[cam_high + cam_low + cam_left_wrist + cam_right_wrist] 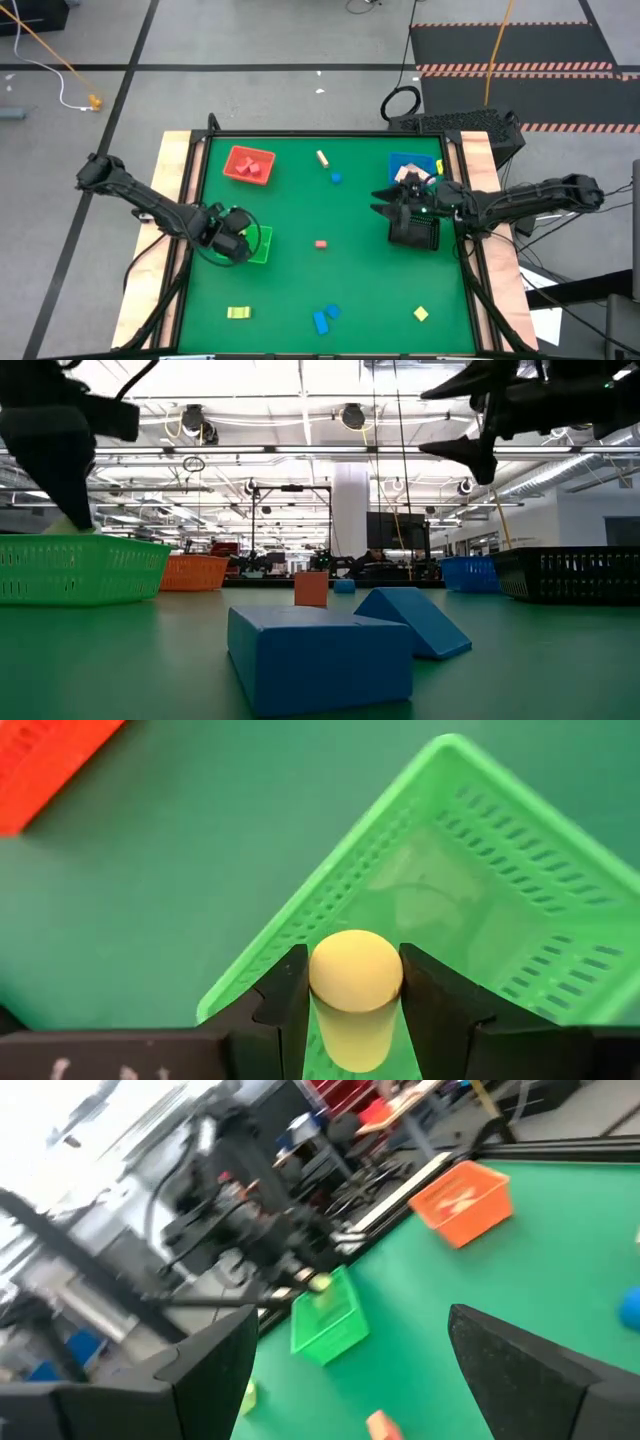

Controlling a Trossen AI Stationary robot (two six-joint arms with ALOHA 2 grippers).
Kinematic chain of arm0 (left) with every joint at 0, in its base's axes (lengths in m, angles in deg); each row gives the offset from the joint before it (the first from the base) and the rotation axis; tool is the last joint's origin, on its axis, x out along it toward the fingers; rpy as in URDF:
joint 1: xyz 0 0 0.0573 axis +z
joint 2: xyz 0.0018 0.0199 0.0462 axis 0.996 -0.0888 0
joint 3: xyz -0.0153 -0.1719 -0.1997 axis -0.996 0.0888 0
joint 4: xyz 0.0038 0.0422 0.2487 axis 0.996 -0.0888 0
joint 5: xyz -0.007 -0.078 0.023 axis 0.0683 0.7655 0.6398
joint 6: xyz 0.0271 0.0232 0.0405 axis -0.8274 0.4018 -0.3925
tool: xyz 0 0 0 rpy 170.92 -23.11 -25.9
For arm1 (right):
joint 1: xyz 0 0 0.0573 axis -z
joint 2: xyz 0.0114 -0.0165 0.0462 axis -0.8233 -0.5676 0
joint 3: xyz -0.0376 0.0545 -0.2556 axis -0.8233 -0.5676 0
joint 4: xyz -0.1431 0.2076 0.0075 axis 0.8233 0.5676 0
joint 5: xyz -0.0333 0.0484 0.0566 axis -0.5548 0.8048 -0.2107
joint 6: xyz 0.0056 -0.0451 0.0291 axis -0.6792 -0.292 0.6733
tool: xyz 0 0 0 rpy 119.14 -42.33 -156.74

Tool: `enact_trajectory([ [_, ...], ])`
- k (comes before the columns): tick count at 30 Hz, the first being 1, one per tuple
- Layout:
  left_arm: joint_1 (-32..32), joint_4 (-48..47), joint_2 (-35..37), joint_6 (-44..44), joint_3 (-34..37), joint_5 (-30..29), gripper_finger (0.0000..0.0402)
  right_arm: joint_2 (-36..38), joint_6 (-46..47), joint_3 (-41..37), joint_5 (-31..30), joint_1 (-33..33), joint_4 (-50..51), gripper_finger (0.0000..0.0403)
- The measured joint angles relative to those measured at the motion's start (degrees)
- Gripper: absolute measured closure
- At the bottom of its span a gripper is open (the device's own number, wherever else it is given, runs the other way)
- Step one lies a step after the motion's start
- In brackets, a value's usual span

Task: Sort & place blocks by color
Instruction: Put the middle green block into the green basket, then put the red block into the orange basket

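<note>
My left gripper (pixel 234 245) hangs over the green tray (pixel 260 244), shut on a pale yellow cylinder (pixel 355 975). My right gripper (pixel 384 201) is open in the air beside the black mesh basket (pixel 416 232) and holds nothing; the low view shows its spread fingers (pixel 462 448). Lying loose on the green mat are a tan cylinder (pixel 323 158), a blue round bit (pixel 337 178), a pink block (pixel 321 243), a yellow block (pixel 238 313), two blue blocks (pixel 325 317) and another yellow block (pixel 421 314). Red pieces lie in the red tray (pixel 248 165). My left gripper pinches the pale yellow cylinder between its two fingers (pixel 285 995) on its curved sides (pixel 318 982). The fingers come from above, pointing down, and the cylinder runs along them. Its round end (pixel 355 965) faces up. It is lifted clear above the green tray's far side.
The blue tray (pixel 410 165) stands at the far right, behind the black basket. In the low view the two blue blocks (pixel 320 655) lie close to the near edge. Open mat lies in the middle around the pink block (pixel 311 588).
</note>
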Motion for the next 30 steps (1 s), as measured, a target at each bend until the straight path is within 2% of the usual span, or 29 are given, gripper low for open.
enact_trajectory([
  [6, 0.04, 0.21, 0.00, 4.53, 1.21, -0.02, 0.0182, 0.00, -2.81, 0.00, -4.56, -9.24, -0.77, 0.0083],
  [10, 0.04, 1.20, 0.00, 5.70, 0.49, -0.03, 0.0150, 0.00, -3.95, 0.00, -11.25, -16.98, -0.77, 0.0083],
  [14, 0.04, 4.13, 0.00, 4.67, -1.27, -0.05, 0.0149, -1.24, -4.26, 0.00, -20.44, -24.88, -0.99, 0.0083],
  [20, 0.15, 18.56, 0.00, -4.98, -2.24, -0.48, 0.0171, -7.17, 1.12, 0.00, -31.07, -32.24, -1.61, 0.0083],
  [25, 0.15, 31.33, 0.00, -14.86, -2.24, -2.51, 0.0186, -16.43, -0.33, 3.49, -34.55, -34.10, -4.99, 0.0083],
  [30, 0.15, 41.13, 0.00, -24.12, -2.26, -2.87, 0.0194, -26.59, -11.27, 12.42, -34.22, -33.14, -4.25, 0.0083],
])
